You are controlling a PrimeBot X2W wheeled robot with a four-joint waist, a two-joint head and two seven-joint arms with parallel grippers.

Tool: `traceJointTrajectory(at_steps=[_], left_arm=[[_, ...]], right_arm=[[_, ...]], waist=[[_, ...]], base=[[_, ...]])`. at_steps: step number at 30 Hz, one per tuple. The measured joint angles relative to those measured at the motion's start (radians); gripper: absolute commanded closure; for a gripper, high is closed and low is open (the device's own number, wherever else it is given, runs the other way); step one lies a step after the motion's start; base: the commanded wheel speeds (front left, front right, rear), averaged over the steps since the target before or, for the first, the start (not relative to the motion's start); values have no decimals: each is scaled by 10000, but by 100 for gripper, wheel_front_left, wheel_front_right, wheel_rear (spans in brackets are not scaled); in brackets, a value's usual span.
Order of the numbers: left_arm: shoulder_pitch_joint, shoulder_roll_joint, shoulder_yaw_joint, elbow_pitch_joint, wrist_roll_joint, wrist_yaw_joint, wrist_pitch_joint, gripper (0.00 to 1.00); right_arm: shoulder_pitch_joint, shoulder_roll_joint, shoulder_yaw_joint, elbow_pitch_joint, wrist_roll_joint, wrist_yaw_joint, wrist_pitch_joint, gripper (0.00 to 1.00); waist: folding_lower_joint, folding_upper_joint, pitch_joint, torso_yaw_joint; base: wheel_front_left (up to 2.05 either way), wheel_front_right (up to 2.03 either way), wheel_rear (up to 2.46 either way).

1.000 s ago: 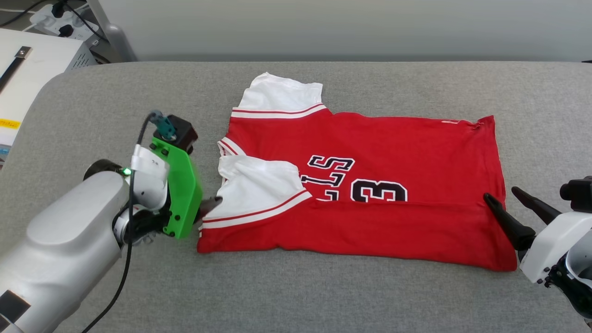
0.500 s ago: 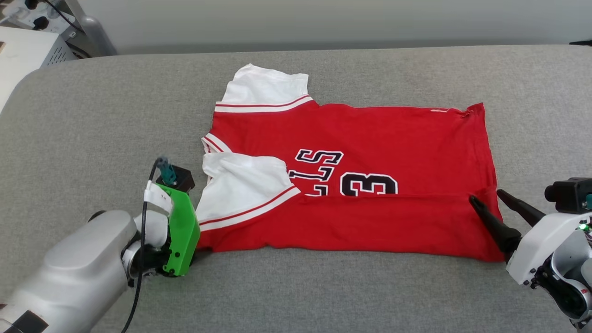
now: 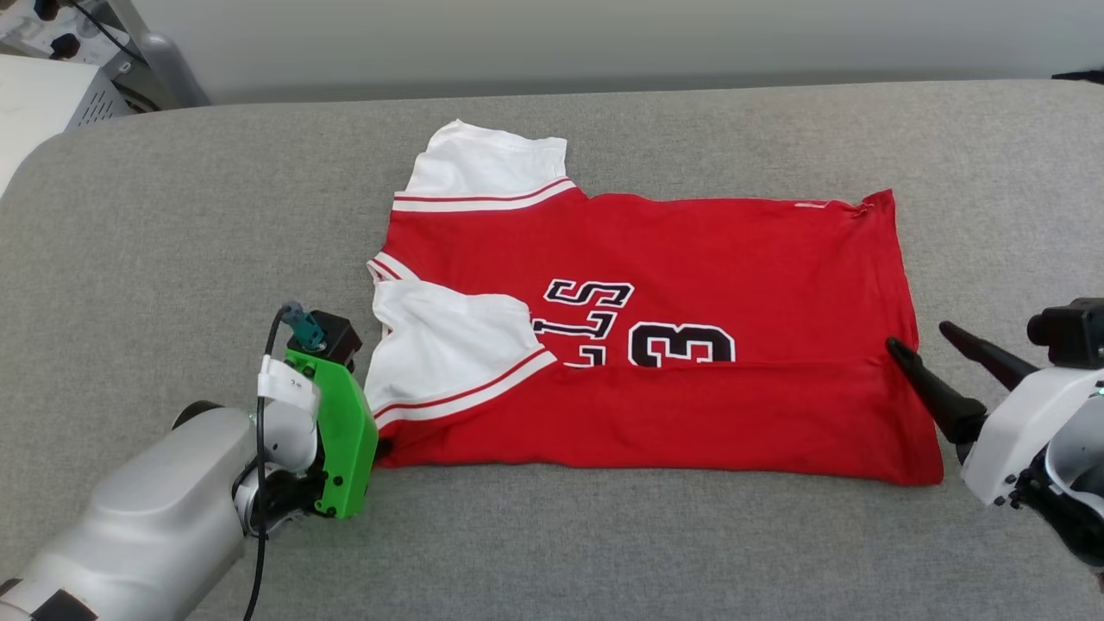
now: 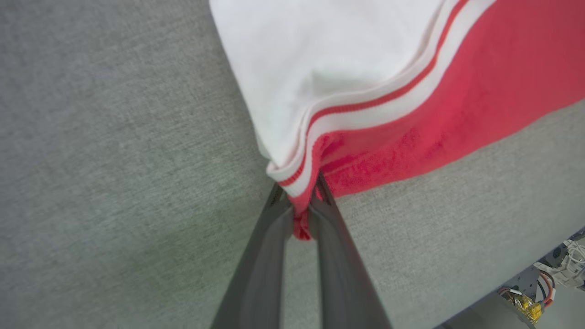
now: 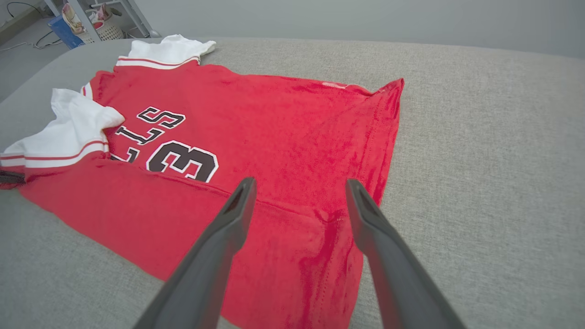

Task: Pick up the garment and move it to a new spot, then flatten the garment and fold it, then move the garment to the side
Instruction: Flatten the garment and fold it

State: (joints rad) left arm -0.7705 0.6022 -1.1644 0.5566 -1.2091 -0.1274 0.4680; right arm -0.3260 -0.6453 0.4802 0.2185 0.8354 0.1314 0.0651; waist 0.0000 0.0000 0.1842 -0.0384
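The red garment (image 3: 690, 259) lies flat on the grey surface with its near long edge folded up over the lower half of the black "3". One white sleeve (image 3: 483, 168) points to the far side and the other (image 3: 444, 345) lies folded onto the chest. My left gripper (image 4: 299, 201) is shut on the garment's near left corner (image 4: 301, 214), where the striped trim meets the red fabric. My right gripper (image 3: 918, 338) stands open at the garment's right edge, one finger (image 5: 237, 214) over the red cloth (image 5: 283, 137) and nothing between the fingers.
The grey padded surface (image 3: 604, 535) stretches wide around the garment. A white box (image 3: 43, 103) and cables sit beyond its far left corner. A grey wall runs along the back. Shelving with small items (image 5: 91, 18) stands beyond the far left in the right wrist view.
The head camera has tilted, shifting the whole picture. My left gripper moved toward me along the garment's left edge and closed on its near left corner. The right gripper stays open at the right edge.
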Motion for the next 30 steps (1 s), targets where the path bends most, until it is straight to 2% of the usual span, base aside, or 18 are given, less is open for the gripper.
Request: traceJointTrajectory(at_steps=[5, 10, 14, 19, 25, 30], left_arm=[[114, 221, -58, -775, -98, -2, -497, 100], [119, 784, -48, -1613, -151, -4, -857, 100], [120, 1078, 6, -2094, -150, -4, -1074, 100], [120, 1147, 27, -2477, -77, 46, -1248, 100], [120, 1166, 25, -2646, 46, 94, -1398, 100], [121, 1179, 21, -2615, 61, 128, -1509, 100]], right_arm=[[-283, -828, -92, -734, -144, 0, 1147, 0], [-498, -1664, -184, -1319, 54, 0, 3361, 0], [-507, -1825, -334, -1365, 418, 0, 5045, 0], [-453, -1511, -539, -936, 401, 0, 5902, 0], [-237, -529, -596, 163, -4, 0, 5908, 0], [-53, 107, -263, 936, -169, -2, 5891, 0]], waist=[[0, 0, -231, 37], [0, 0, -371, 50], [0, 0, -321, 64], [0, 0, -162, 148], [0, 0, 121, 283], [0, 0, 356, 386]], base=[[0, 0, 0], [0, 0, 0], [0, 0, 0], [0, 0, 0], [0, 0, 0], [0, 0, 0]])
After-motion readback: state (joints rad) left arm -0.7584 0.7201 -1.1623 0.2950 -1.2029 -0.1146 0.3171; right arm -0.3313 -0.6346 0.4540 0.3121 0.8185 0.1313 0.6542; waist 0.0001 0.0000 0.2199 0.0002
